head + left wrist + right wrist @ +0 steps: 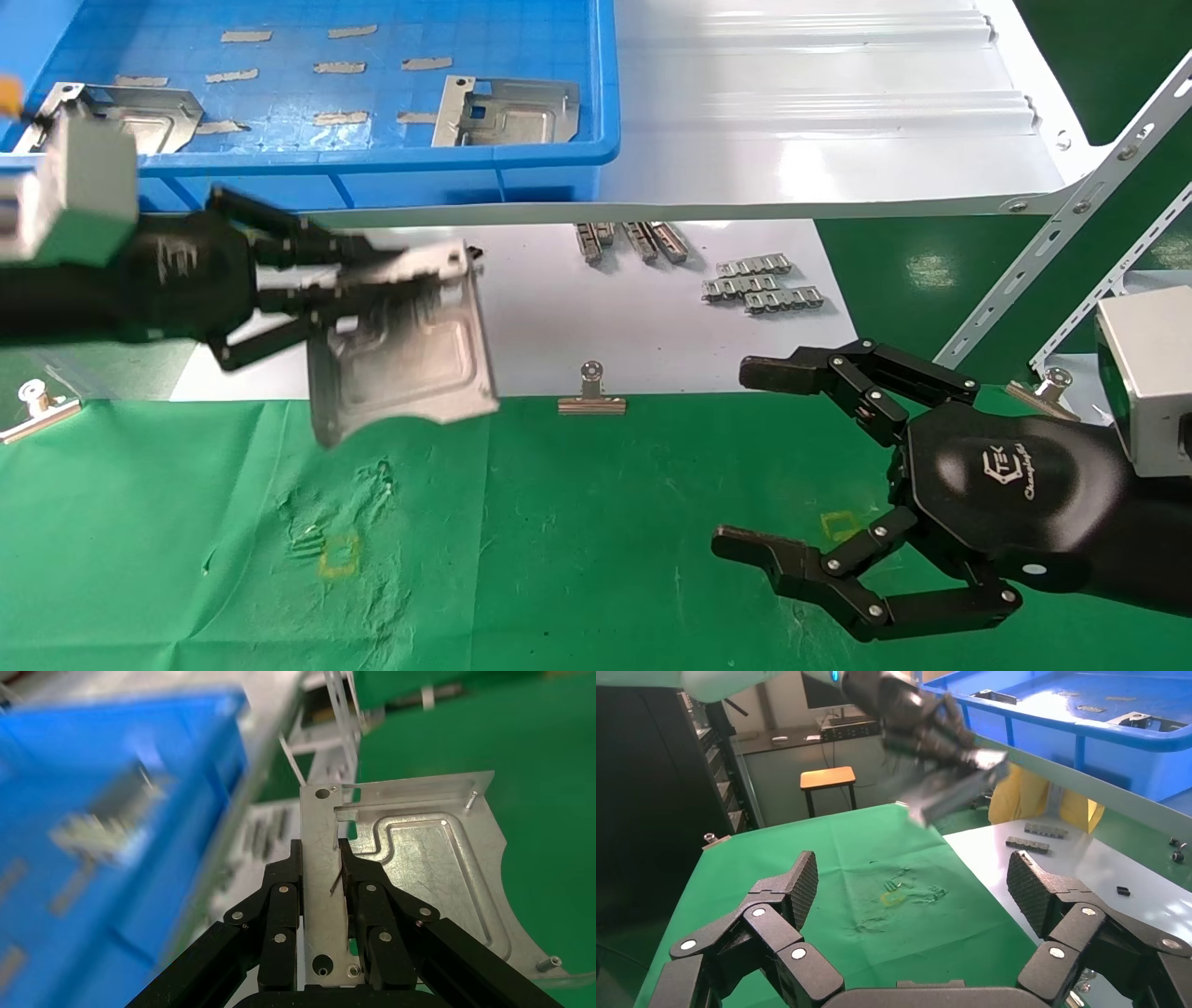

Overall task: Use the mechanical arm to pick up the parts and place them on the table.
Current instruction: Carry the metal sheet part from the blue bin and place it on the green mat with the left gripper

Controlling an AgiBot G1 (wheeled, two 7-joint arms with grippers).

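Observation:
My left gripper (372, 284) is shut on the folded edge of a silvery stamped part (410, 363), which hangs tilted in the air over the back edge of the green table (577, 540). In the left wrist view the gripper (322, 860) pinches the slotted strip from both sides and the part's (422, 867) embossed recess faces the camera. Two more parts (507, 112) (140, 112) lie in the blue bin (372, 168). My right gripper (736, 457) (914, 881) hovers open and holds nothing over the table's right side.
A glossy white sheet (577, 317) behind the cloth carries small ridged strips (759, 282) (633, 239). Binder clips (591, 391) (37, 410) (1048, 387) pin the cloth's back edge. Faint yellow squares (338, 554) (843, 525) mark the wrinkled cloth. A slotted metal bracket (1071, 224) stands at right.

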